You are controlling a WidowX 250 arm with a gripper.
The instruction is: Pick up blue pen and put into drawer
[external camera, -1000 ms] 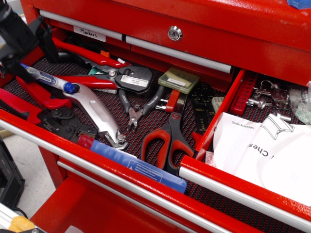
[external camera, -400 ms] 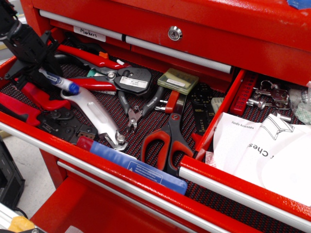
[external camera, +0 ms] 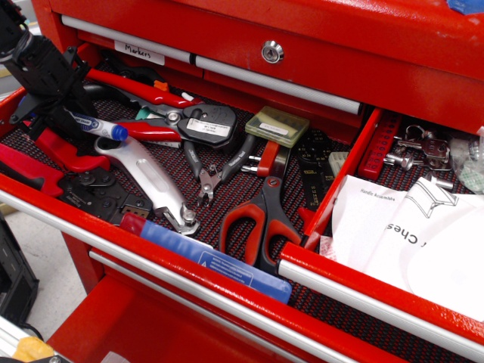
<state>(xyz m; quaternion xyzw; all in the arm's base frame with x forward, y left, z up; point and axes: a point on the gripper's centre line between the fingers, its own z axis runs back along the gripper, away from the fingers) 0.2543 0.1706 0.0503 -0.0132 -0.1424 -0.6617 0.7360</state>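
Note:
The blue pen (external camera: 100, 128) lies at the left of the wide tool drawer, whitish barrel, dark blue cap pointing right, resting over a silver-handled tool (external camera: 147, 178). My black gripper (external camera: 65, 113) comes down from the upper left and its fingers close around the pen's middle, which they hide. The drawer (external camera: 355, 290) with the silver front rail stands open at the right, holding white papers (external camera: 412, 242) and keys (external camera: 422, 150) on a dark mesh liner.
The wide drawer holds red-handled pliers (external camera: 45, 151), red scissors (external camera: 261, 215), a black crimper (external camera: 208, 125) and a flat blue bar (external camera: 215, 261) at its front edge. A red divider wall (external camera: 344, 178) separates the two drawers. The chest's locked upper front (external camera: 272, 51) overhangs the back.
My gripper came down and right onto the pen's middle. The pen has turned a little flatter and its cap has shifted slightly right and up.

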